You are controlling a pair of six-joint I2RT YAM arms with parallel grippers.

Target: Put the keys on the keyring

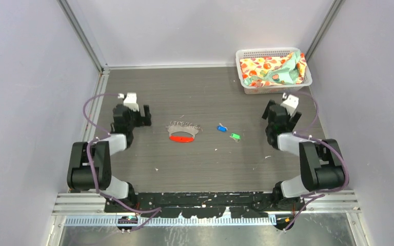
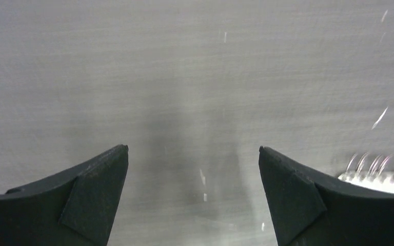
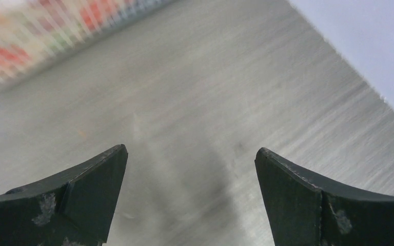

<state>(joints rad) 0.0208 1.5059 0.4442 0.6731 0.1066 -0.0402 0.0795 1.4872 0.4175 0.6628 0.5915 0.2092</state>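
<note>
The keyring (image 1: 183, 126) lies mid-table, a silvery wire ring of small loops with a flat red tag (image 1: 181, 137). To its right lie the keys, apart from each other: one blue-headed (image 1: 221, 128), one green-headed (image 1: 235, 136). My left gripper (image 1: 137, 116) hovers low to the left of the keyring, open and empty (image 2: 193, 149); the ring's wire loops (image 2: 377, 168) show blurred at the right edge of the left wrist view. My right gripper (image 1: 278, 117) sits to the right of the keys, open and empty (image 3: 191, 149). No key shows in either wrist view.
A white basket (image 1: 267, 50) holding a patterned cloth (image 1: 274, 69) stands at the back right, blurred in the right wrist view (image 3: 41, 36). Small pale flecks dot the dark wood-grain tabletop (image 1: 205, 97). Grey walls enclose three sides.
</note>
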